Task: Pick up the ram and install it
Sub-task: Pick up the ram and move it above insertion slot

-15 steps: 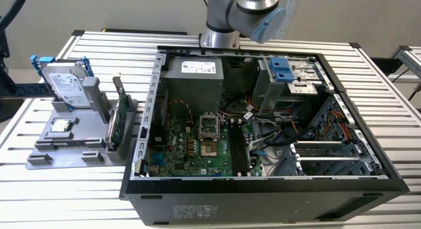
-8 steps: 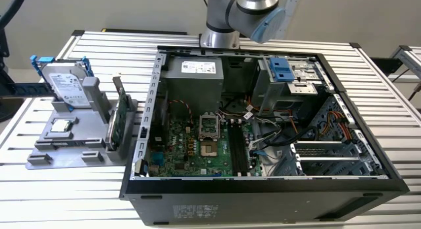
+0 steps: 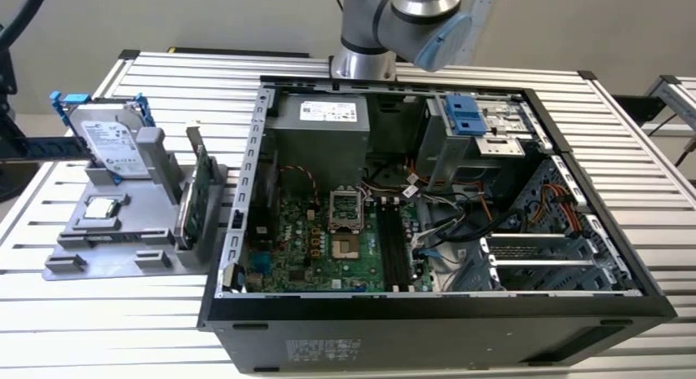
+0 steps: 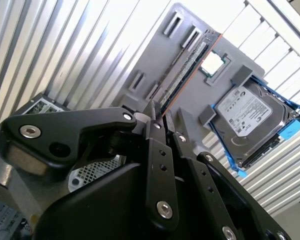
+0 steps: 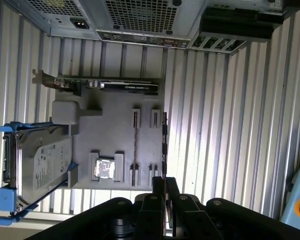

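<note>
The ram (image 4: 187, 67) is held in the closed gripper, clear of the grey holder (image 4: 162, 55).

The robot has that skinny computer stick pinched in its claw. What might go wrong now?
1. The end effector pinches the ram at one narrow spot, with much of its length sticking out. It might tilt or slip and drop toward the gray holder.
2. The motherboard's black slots lie deep in the open case, close to loose cables. The ram may snag them or meet a slot crooked.
</note>
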`<state>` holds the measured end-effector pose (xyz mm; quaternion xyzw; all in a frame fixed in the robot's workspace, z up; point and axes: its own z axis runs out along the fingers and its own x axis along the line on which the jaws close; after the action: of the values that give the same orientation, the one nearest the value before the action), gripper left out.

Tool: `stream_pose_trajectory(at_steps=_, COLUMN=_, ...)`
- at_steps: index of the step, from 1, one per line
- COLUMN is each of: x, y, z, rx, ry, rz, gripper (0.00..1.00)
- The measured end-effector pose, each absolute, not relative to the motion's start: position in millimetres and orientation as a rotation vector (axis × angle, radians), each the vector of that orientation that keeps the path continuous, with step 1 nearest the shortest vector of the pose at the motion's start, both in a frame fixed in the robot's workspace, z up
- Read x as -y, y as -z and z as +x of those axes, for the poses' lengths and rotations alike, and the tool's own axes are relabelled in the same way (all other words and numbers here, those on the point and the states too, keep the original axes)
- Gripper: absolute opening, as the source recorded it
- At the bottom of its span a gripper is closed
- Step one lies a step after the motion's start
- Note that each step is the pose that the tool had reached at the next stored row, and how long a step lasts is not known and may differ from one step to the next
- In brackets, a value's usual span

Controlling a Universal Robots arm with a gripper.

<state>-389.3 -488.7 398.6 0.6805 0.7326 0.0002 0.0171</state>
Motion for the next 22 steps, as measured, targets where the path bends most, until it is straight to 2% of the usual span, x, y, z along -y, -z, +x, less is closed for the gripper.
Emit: stream_pose_trajectory(at_steps=22, x=489, y=-399, z=-378, rx=-2.277, ry=-0.001, rz=2.115, gripper=0.0)
